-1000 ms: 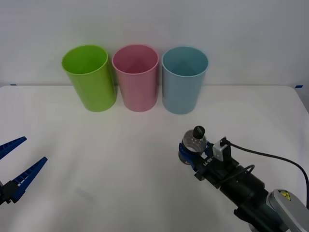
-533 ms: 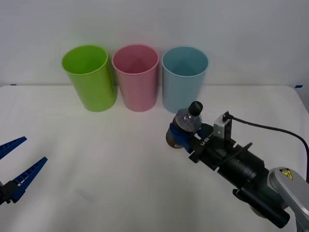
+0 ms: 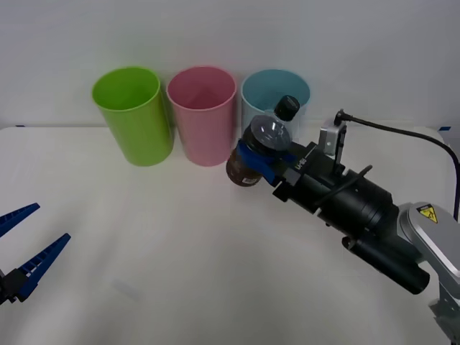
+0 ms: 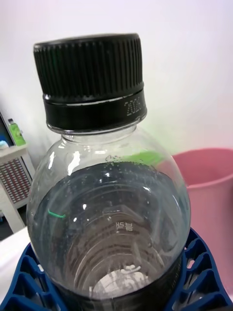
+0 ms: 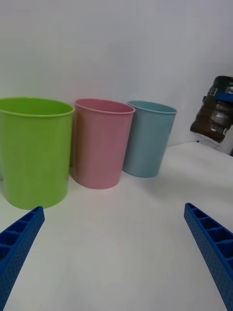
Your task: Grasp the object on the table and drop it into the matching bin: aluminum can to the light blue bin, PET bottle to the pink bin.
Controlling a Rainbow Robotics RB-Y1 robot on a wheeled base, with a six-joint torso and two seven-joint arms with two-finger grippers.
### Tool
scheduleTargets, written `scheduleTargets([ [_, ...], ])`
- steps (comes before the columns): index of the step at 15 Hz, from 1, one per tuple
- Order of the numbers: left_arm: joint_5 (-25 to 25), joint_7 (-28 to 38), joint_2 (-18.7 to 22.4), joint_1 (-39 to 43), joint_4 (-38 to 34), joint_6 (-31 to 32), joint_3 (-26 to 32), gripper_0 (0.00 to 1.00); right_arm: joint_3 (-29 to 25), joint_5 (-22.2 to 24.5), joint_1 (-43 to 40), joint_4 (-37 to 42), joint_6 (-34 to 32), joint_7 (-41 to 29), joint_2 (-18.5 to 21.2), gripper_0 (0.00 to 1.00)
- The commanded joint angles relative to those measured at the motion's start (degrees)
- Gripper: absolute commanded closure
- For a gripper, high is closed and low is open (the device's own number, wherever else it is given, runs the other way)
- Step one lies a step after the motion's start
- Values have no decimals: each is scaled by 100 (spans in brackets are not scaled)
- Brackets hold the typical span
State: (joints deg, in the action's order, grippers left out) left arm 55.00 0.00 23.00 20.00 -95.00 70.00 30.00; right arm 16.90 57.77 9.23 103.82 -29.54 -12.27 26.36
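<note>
Risk sits first in the grip: the right gripper (image 3: 260,159) has its blue ribbed fingers (image 4: 201,272) closed round the dark-labelled body of the small clear plastic PET bottle with the black screw cap (image 3: 262,144), which hangs tilted in the air, lifted off the flat white table (image 3: 180,244). The smooth round body could slide between the jaws if the wrist tips further.

Just beyond the jaws stands the tall light blue plastic bin (image 3: 253,93), directly behind the bottle; a release here would, I judge, land it in the wrong bin or on a rim. The tall pink plastic bin (image 3: 202,115), the right target, stands just to the side of the jaws, its rim close enough for the bottle's base to clip on the way across. Beyond it stands a lime green plastic bin (image 3: 133,115).

Room above the rims looks open. The left gripper (image 3: 21,248) waits well apart near the table's edge, jaws spread wide, holding nothing.
</note>
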Motion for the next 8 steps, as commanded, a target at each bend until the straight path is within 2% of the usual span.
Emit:
scheduleTargets([
  [1,0,0,0,0,0,0,0,0,7,112,431,-2,115,-583,-9,100],
  [5,0,0,0,0,0,0,0,0,7,639,941,-19,537,-1304,-52,100],
  [8,0,0,0,0,0,0,0,0,-2,921,1582,-485,651,-1708,-211,100],
])
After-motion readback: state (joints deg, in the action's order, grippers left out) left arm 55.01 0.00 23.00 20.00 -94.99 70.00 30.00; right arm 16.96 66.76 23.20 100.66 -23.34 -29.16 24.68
